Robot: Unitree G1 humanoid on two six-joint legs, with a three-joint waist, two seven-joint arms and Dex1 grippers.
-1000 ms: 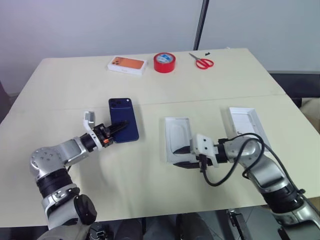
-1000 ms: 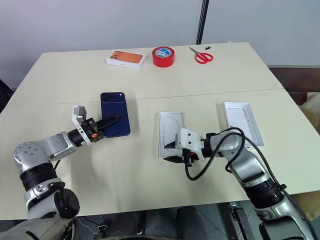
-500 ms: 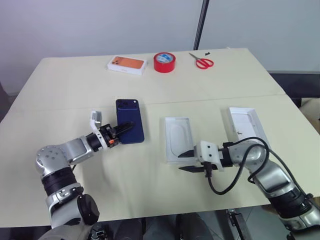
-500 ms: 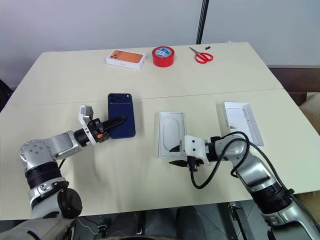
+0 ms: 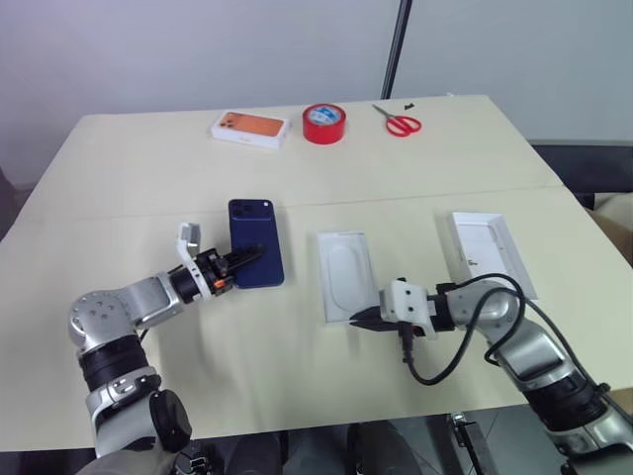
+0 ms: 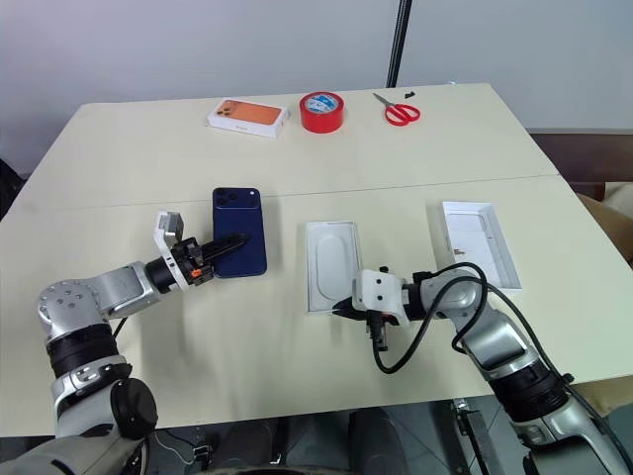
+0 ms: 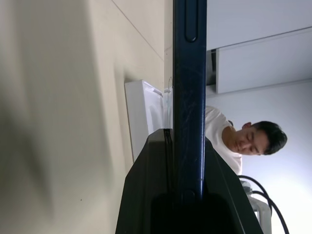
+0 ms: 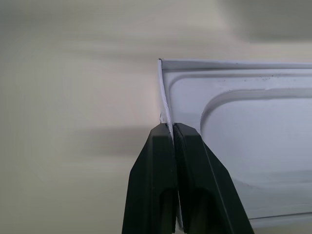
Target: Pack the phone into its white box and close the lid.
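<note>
My left gripper (image 5: 249,255) is shut on the near end of the phone (image 5: 259,230), a dark navy slab with its camera bump at the far corner. It holds the phone flat, a little above the table. In the left wrist view the phone (image 7: 189,58) runs edge-on between the two fingers. The white box (image 5: 343,238) lies at the table's middle, with an oval-recessed white insert (image 5: 348,277) in it. My right gripper (image 5: 358,320) is shut on the thin wall (image 8: 164,97) at the box's near corner. The lid (image 5: 492,252) lies to the right, white inside up.
Along the far edge stand an orange-topped white box (image 5: 251,129), a red tape roll (image 5: 325,123) and red scissors (image 5: 399,123). A black pole (image 5: 399,45) rises behind the table. A person in a white shirt (image 7: 229,141) appears beyond the table in the left wrist view.
My right gripper was open at the box's near end; it has since shut on the box wall. The box has slid slightly toward the phone. The phone has shifted a little rightward.
</note>
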